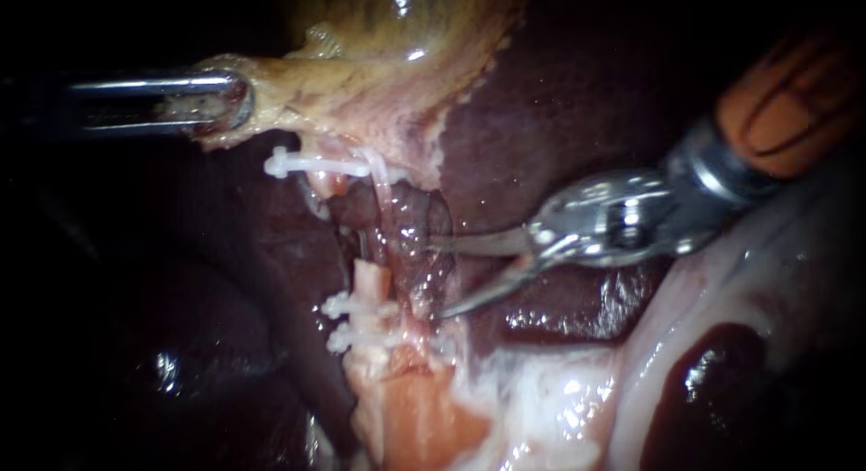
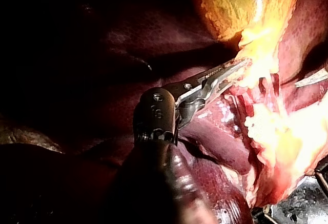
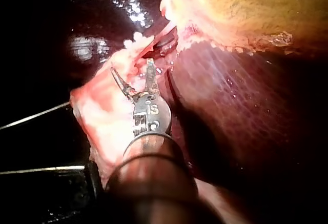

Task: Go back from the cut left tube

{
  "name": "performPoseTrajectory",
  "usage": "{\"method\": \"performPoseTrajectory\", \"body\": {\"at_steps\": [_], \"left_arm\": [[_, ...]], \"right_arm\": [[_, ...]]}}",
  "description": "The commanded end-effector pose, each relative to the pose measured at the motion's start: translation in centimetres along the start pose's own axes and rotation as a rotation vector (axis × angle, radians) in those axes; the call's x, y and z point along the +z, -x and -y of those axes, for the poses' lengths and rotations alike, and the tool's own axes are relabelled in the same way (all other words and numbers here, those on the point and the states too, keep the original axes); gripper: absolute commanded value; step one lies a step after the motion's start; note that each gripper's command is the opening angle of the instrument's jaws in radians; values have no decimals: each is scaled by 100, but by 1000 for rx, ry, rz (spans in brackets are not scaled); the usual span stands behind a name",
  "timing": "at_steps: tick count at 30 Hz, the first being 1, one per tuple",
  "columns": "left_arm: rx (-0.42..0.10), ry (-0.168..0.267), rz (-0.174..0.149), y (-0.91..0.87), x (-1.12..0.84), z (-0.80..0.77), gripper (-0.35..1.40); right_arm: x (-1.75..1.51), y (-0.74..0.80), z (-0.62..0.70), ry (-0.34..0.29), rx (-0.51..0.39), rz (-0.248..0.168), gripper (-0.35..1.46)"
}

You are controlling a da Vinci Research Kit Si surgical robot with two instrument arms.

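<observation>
My left instrument comes in from the left, its jaws shut on the pale edge of the gallbladder and holding it up. The left tube is cut. Its upper stump hangs under one white clip, and its lower stump stands above two white clips. My right instrument, with curved blades, enters from the upper right. Its blades are open, their tips just right of the cut tube beside a thin pale strand. The right wrist view shows the blades spread over pink tissue.
Dark liver lies behind and around the site. Pale glistening tissue fills the lower right under my right instrument's shaft. In the left wrist view my left instrument holds yellow tissue.
</observation>
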Motion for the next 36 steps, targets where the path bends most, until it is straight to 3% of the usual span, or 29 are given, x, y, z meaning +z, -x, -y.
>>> {"method": "performPoseTrajectory", "body": {"at_steps": [1, 4, 11, 23, 36], "left_arm": [[0, 0, 0, 0, 1, 0, -35], [0, 0, -1, 0, 2, 0, -35], [1, -2, -2, 3, 7, 2, -35], [20, -4, -6, 31, 55, 25, -35], [18, -1, -4, 28, 51, 22, -35]], "right_arm": [[-8, 3, 0, 13, -5, 1, 145], [-25, 13, 1, 51, -11, 5, 145], [-36, 22, -2, 53, -15, 9, 145], [-39, 26, -5, 53, -15, 9, 145], [-37, 22, -6, 54, -13, 9, 143]]}}
